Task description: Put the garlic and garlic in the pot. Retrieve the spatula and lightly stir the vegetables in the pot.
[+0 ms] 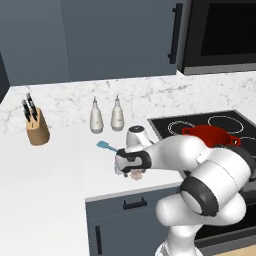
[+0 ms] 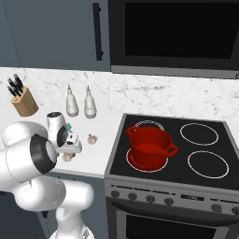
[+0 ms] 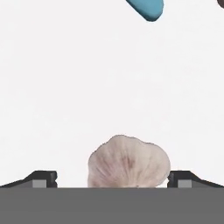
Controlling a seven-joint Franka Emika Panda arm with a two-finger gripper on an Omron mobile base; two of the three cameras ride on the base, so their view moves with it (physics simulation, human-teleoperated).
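Garlic bulb (image 3: pixel 129 161) sits on the white counter (image 1: pixel 55 165) directly below the hand, between the two dark fingertips (image 3: pixel 43 178), which stand spread wide on either side of it with a clear gap only on the left; the jaws are open and nothing is pinched. From the left base view the gripper (image 1: pixel 134 173) hangs low over this bulb (image 1: pixel 136 175), at the front part of the counter, to the left of the stove (image 2: pixel 200 154). In the right base view the same bulb (image 2: pixel 68 158) peeks out under the hand, and the second garlic bulb (image 2: pixel 93 138) lies apart from it on the counter, nearer the stove and a little farther back.

Taking the stove as landmark: the red pot (image 2: pixel 150 147) stands on its front left burner, upright, with its loop handles showing; I can make out nothing inside it. The light-blue spatula (image 1: pixel 106 146) lies on the counter left of the stove, just behind the arm's wrist; its handle end (image 3: pixel 146 8) shows at the top edge of the hand view, well clear of the bulb. Two white bottles (image 1: pixel 96 117) stand side by side at the back of the counter, left of the stove. A wooden knife block (image 1: pixel 37 129) with dark-handled knives stands farther left still. Dark microwave (image 2: pixel 177 32) hangs above the stove.
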